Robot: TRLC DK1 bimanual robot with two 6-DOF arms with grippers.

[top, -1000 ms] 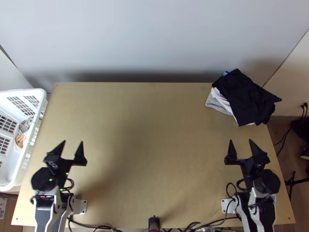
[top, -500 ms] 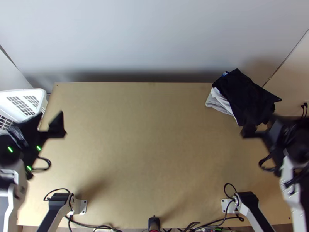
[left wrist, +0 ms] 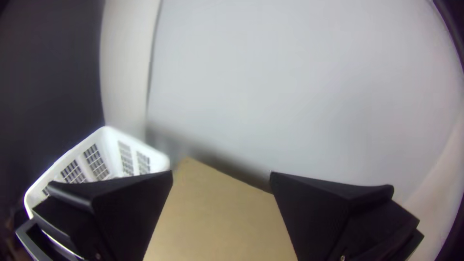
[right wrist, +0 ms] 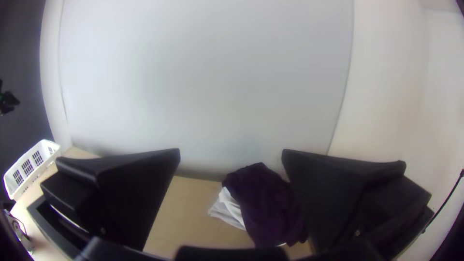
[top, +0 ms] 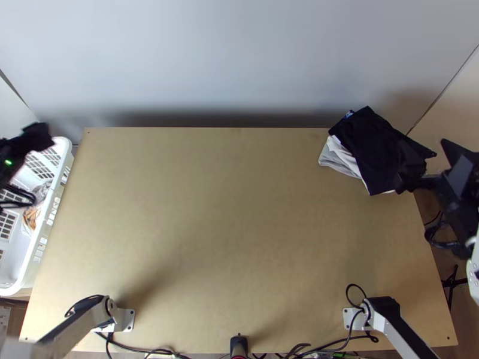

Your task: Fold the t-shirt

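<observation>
One blue patch (top: 349, 113) by dk. cloth (top: 378, 146).

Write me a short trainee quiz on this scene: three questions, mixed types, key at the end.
1. Multiple choice. At the far right corner of the table lies a cloth pile. What is on top of it?
a) a light cloth
b) a dark cloth
c) a striped cloth

2. True or false: both claws are shut on cloth.

3. Fill in the blank: in the top view, the white basket is at the table's ____ side.

Key:
1: b
2: false; the left claw and the right claw both stand open
3: left
</observation>
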